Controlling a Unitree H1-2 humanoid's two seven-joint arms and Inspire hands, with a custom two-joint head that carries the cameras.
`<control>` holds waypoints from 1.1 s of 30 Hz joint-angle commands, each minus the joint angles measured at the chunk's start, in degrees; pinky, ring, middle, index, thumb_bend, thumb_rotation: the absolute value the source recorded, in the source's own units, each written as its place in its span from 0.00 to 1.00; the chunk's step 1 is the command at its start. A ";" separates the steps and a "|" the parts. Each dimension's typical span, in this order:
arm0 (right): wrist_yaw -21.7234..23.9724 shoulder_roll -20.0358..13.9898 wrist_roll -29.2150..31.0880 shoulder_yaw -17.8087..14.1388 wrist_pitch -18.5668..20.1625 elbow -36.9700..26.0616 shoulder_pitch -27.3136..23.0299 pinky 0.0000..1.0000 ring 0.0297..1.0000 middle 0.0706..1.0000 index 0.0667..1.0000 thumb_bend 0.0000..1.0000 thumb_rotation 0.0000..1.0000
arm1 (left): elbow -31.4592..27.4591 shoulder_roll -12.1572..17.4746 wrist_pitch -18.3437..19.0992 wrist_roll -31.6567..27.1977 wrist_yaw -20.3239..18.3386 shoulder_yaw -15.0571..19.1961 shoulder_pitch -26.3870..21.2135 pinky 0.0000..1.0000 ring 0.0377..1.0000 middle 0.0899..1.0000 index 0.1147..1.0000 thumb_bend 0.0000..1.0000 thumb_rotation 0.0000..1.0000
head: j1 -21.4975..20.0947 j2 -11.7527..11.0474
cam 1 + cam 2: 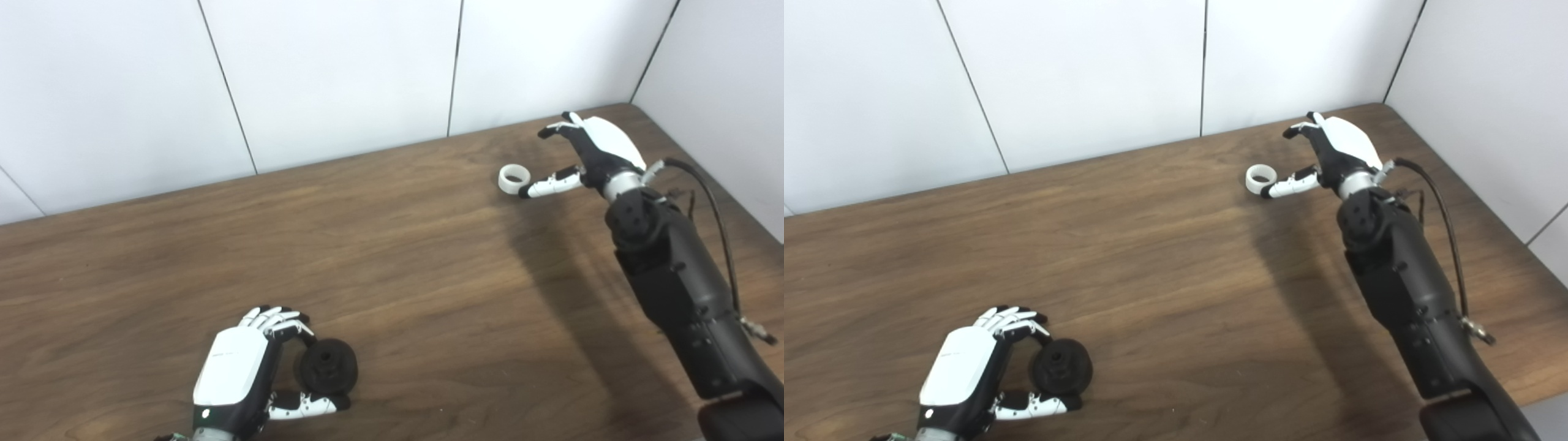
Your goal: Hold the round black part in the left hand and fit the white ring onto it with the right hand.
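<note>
Robot left hand (245, 367), low at the near left of the wooden table (392, 257), curls its fingers and thumb around the round black part (326, 365) (the part also rests on the tabletop). Far right, the right hand (591, 153) reaches out with fingers spread, holding nothing, its thumb just beside the white ring (514, 178) lying near the white wall (331, 73).

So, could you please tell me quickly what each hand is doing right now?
Left hand: fingers curled around the round black part, apparently gripping it.
Right hand: open, thumb beside the white ring, not holding it.
</note>
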 commanded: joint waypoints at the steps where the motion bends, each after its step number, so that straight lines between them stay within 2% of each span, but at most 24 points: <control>1: -0.33 -1.53 -1.25 -0.16 0.00 0.32 -4.13 0.95 1.00 0.99 0.73 0.87 0.26 | 1.26 1.48 1.35 0.46 -2.48 0.61 1.52 0.91 0.83 0.73 0.42 0.52 0.05 | -0.23 0.08; 13: 1.06 -0.75 -2.17 2.84 0.01 7.87 -8.91 0.96 1.00 0.99 0.68 0.89 0.27 | 0.97 1.19 2.00 0.54 -3.02 0.87 1.35 0.91 0.83 0.73 0.42 0.52 0.05 | -0.37 0.02; 28: 1.29 1.01 -3.89 3.61 0.02 13.15 -11.61 1.00 1.00 0.97 0.67 0.88 0.26 | 0.97 0.77 1.88 0.42 -2.97 1.03 1.44 0.91 0.83 0.73 0.42 0.52 0.05 | 0.33 0.18; 33: 1.78 1.11 -4.79 3.44 0.02 13.70 -12.01 0.99 1.00 0.96 0.67 0.85 0.27 | 0.73 0.66 1.79 0.44 -2.75 1.12 1.64 0.91 0.82 0.72 0.42 0.52 0.05 | 0.72 0.38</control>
